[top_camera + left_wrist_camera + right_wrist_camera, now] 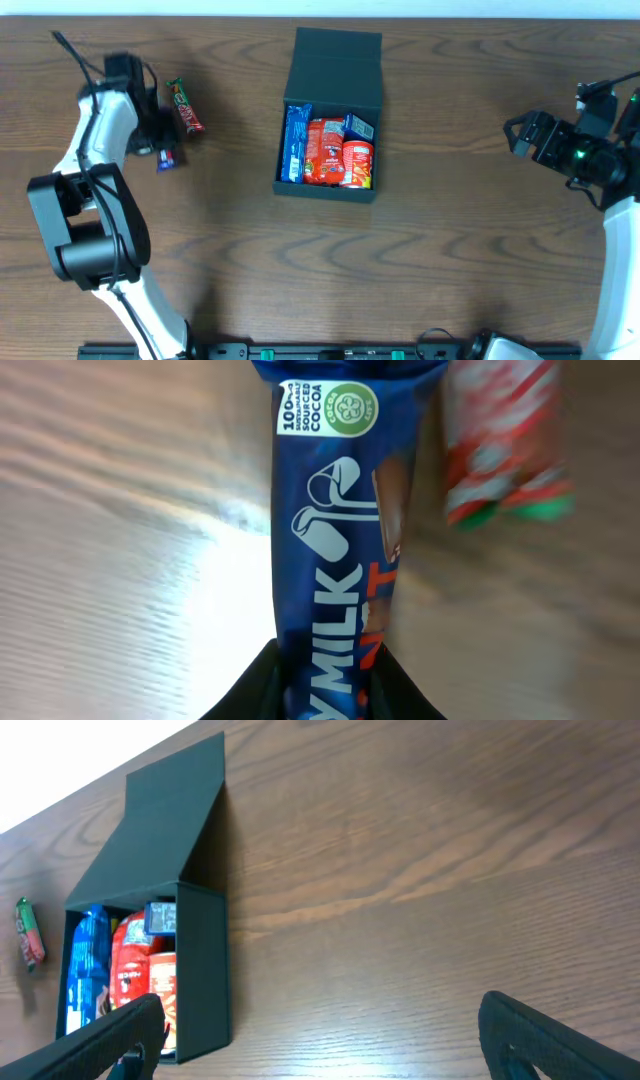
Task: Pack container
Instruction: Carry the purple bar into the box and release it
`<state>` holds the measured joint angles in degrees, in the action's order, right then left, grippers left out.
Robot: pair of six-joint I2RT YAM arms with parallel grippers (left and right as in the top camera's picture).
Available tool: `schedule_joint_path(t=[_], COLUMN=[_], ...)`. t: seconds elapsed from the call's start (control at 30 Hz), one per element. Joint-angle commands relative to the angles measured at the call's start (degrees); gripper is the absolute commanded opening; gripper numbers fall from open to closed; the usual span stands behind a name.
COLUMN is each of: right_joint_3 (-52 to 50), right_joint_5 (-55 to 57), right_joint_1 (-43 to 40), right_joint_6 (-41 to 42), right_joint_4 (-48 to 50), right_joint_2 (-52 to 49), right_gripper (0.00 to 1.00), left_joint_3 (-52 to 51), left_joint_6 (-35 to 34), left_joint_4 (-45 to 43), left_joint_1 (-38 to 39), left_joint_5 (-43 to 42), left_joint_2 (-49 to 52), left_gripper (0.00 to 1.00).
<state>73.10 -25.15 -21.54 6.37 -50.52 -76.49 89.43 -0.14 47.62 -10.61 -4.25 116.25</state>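
Box sits mid-table, lid flipped open, snack packets packed inside. Left gripper is pinched narrow on blue chocolate bar well left of the box, red bar just beside. Right gripper is spread wide, well right of the box.

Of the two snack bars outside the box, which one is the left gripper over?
The blue chocolate bar, which runs between the fingers of the left gripper in the wrist view. The red-and-green bar lies beside it, outside the fingers.
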Motion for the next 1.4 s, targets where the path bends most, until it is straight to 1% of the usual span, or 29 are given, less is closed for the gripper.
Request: schedule_joint_path(t=[0.0,0.1,0.17,0.2,0.3,0.4,0.57,0.63,0.73,1.07,1.13,1.27,1.33,1.37], right_joint_3=[-0.2,-0.2,-0.2,-0.2,-0.2,-0.2,-0.2,-0.2,-0.2,-0.2,-0.2,-0.2,-0.2,-0.2], right_joint_5=[-0.8,-0.8,-0.8,-0.8,-0.8,-0.8,-0.8,-0.8,-0.8,-0.8,-0.8,-0.8,-0.8,-0.8], right_joint_1=[-0.5,-0.5,-0.5,-0.5,-0.5,-0.5,-0.5,-0.5,-0.5,-0.5,-0.5,-0.5,-0.5,-0.5], right_joint_6=[0.5,0.5,0.5,0.5,0.5,0.5,0.4,0.4,0.4,-0.7,-0.9,-0.9,-0.9,-0.9], right_joint_4=[0.2,0.6,1.1,1.3,2.1,3.2,5.0,5.9,6.4,6.2,6.0,5.8,5.6,5.4], right_joint_2=[-0.3,-0.3,-0.3,-0.3,-0.3,-0.3,-0.3,-0.3,-0.3,-0.3,-0.3,-0.3,-0.3,-0.3], right_gripper=[0.99,1.00,0.99,0.99,0.99,0.99,0.99,0.99,0.99,0.99,0.99,0.99,0.99,0.99], left_joint_3=[7.4,12.3,13.4,13.4,13.4,13.4,13.4,13.4,13.4,13.3,13.3,13.3,13.3,13.3], left_joint_6=[-0.1,-0.1,-0.8,-2.0,-6.1,-10.9,-13.4,-15.7,-18.2,-18.3,-18.3,-18.8,-20.8,-21.4], left_joint_4=[3.2,5.9,6.1,6.1,6.3,6.1,6.3,5.9,5.2,4.9,5.2,8.1,9.5,9.8], left_joint_1=[1.9,6.1,9.8,11.6,18.6,24.1,30.9,33.2,34.7,38.4,38.4,36.7,34.6,33.1], left_joint_5=[-0.3,-0.3,-0.3,-0.4,-4.6,-4.8,-4.8,-4.7,-4.4,-4.1,-2.1,5.6,7.0,7.0], left_joint_2=[0.2,0.2,0.2,0.2,0.2,0.2,0.2,0.2,0.3,1.6,1.6,1.4,1.0,0.7], left_gripper=[0.17,0.17,0.18,0.19,0.19,0.21,0.22,0.26,0.27,0.29,0.29,0.29,0.34,0.40])
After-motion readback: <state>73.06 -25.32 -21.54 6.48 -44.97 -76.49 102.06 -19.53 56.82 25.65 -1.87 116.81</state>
